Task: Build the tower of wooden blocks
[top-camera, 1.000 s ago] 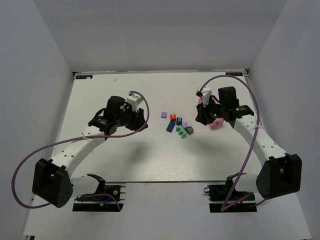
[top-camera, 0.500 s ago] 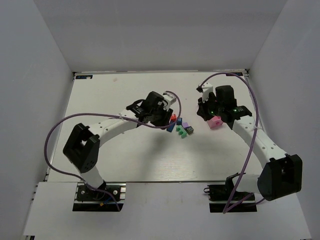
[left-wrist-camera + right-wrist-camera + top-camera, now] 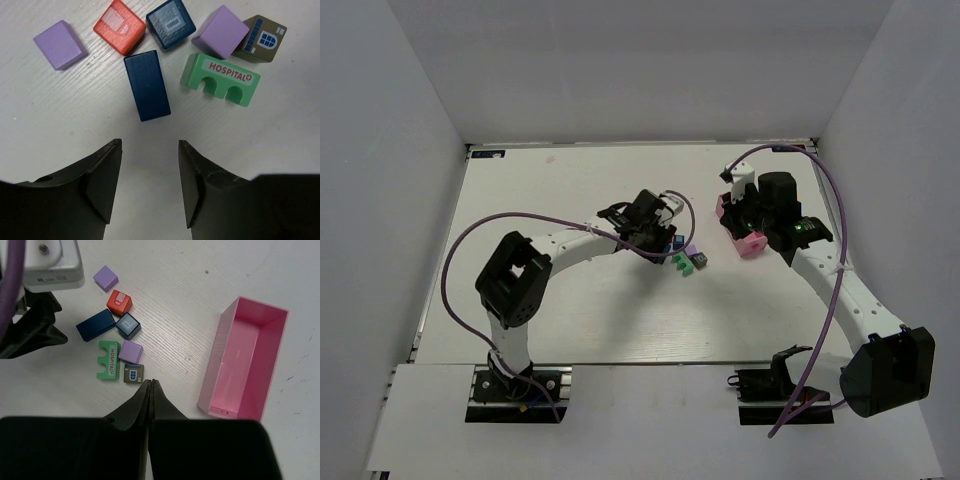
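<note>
The wood blocks lie loose and flat on the white table, none stacked. A navy long block [image 3: 147, 85] lies nearest my left gripper [image 3: 149, 145], which hangs open and empty just short of it. Beyond are a red-orange block [image 3: 120, 26], a dark teal cube [image 3: 171, 23], two purple cubes [image 3: 59, 44] [image 3: 220, 31], a green arch block marked HOSPITAL [image 3: 220, 79] and a dark house-print block [image 3: 260, 39]. My right gripper [image 3: 151, 382] is shut on nothing, above the table just right of the house-print block [image 3: 133, 373]. From above the cluster [image 3: 688, 258] is partly hidden by the left gripper [image 3: 655, 235].
An empty pink tray [image 3: 240, 365] lies on the table right of the blocks, close beside my right gripper. In the top view the tray [image 3: 748, 243] sits under the right wrist. White walls enclose the table at the back and sides.
The left arm has swung right across the table to the blocks, its jaws widening a little. The right gripper has shut, and more of the pink tray shows.
</note>
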`<state>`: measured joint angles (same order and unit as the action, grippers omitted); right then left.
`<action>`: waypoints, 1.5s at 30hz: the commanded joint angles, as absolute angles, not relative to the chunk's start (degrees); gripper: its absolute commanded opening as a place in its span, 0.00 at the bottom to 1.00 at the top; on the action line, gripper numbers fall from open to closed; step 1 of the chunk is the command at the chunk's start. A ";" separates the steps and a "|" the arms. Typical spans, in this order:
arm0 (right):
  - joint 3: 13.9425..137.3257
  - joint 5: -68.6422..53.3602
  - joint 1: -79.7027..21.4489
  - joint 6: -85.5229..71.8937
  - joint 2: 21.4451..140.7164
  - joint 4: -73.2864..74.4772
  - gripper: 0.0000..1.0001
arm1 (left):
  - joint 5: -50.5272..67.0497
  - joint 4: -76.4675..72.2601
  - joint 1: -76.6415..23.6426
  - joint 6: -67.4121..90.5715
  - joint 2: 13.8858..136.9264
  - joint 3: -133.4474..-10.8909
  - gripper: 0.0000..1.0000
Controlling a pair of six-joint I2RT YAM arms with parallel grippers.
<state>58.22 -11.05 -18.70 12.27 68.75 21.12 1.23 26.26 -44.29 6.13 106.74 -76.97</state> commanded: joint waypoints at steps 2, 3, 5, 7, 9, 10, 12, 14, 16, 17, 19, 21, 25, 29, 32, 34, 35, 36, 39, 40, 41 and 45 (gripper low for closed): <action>57.57 -10.20 -18.19 11.87 66.89 19.16 0.01 | -1.49 24.70 -45.70 7.55 108.19 -79.72 0.61; 57.57 -10.02 -18.28 11.87 66.88 19.07 0.04 | -1.49 24.09 -46.31 7.56 108.89 -80.24 0.63; 57.74 -9.93 -18.28 11.86 66.53 19.07 0.09 | -3.15 24.08 -46.93 8.08 110.29 -80.77 0.63; 57.57 -9.93 -18.28 11.87 66.27 18.90 0.13 | -4.74 24.08 -46.93 8.09 111.26 -81.91 0.63; 57.57 -10.02 -18.19 11.95 66.27 19.16 0.14 | -5.80 24.70 -47.55 8.09 112.05 -82.52 0.63; 57.66 -10.11 -18.11 11.87 66.18 19.07 0.14 | -6.50 24.70 -47.55 8.61 112.67 -83.05 0.63; 57.74 -10.19 -18.19 11.87 65.92 19.07 0.14 | -6.50 24.70 -47.55 8.61 113.20 -83.06 0.63; 57.66 -10.46 -18.19 11.87 65.83 19.07 0.14 | -7.12 24.70 -47.55 8.61 113.20 -83.58 0.63; 57.57 -10.37 -18.28 11.87 65.66 19.07 0.14 | -7.64 25.22 -47.55 8.61 113.91 -84.11 0.63; 57.48 -10.46 -18.19 11.87 65.57 19.07 0.14 | -7.65 25.22 -47.55 8.61 114.43 -84.72 0.63; 57.48 -10.28 -18.11 12.04 65.48 19.07 0.14 | -8.17 25.22 -47.55 8.61 114.96 -84.73 0.63; 57.57 -10.46 -18.11 12.04 65.30 19.16 0.14 | -8.17 25.22 -47.55 8.61 116.01 -85.34 0.63; 57.48 -10.72 -18.11 11.95 64.87 19.25 0.14 | -8.17 25.22 -47.55 8.61 117.15 -85.96 0.63; 57.39 -10.72 -18.19 12.04 64.95 19.07 0.14 | -8.17 25.22 -47.55 8.61 117.77 -86.48 0.63; 57.39 -10.81 -18.11 12.22 65.04 19.16 0.14 | -8.17 25.22 -47.55 8.61 118.30 -87.01 0.63; 57.48 -10.72 -18.10 12.22 64.95 19.16 0.14 | -8.17 25.75 -47.55 8.61 118.91 -87.53 0.61; 57.31 -10.81 -18.11 12.04 65.04 19.25 0.14 | -8.17 25.75 -47.55 8.61 118.92 -87.54 0.61; 57.39 -10.72 -18.11 12.22 64.87 19.16 0.14 | -8.17 25.75 -47.55 8.61 119.61 -88.06 0.60; 57.39 -10.72 -18.10 12.22 64.86 19.07 0.14 | -8.17 26.28 -47.55 8.61 120.23 -88.68 0.59; 57.39 -10.81 -18.11 12.22 64.95 19.16 0.14 | -8.17 26.28 -47.55 8.61 120.23 -88.68 0.57; 57.39 -10.81 -18.11 12.04 64.86 19.16 0.14 | -8.17 26.28 -47.55 8.61 120.23 -88.68 0.54; 57.48 -10.81 -18.02 12.22 64.95 19.25 0.14 | -8.70 27.33 -47.55 7.56 120.23 -88.68 0.42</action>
<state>57.47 -10.55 -18.35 12.21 66.08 20.82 -7.70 26.04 -47.37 8.01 120.70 -86.78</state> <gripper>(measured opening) 0.142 0.452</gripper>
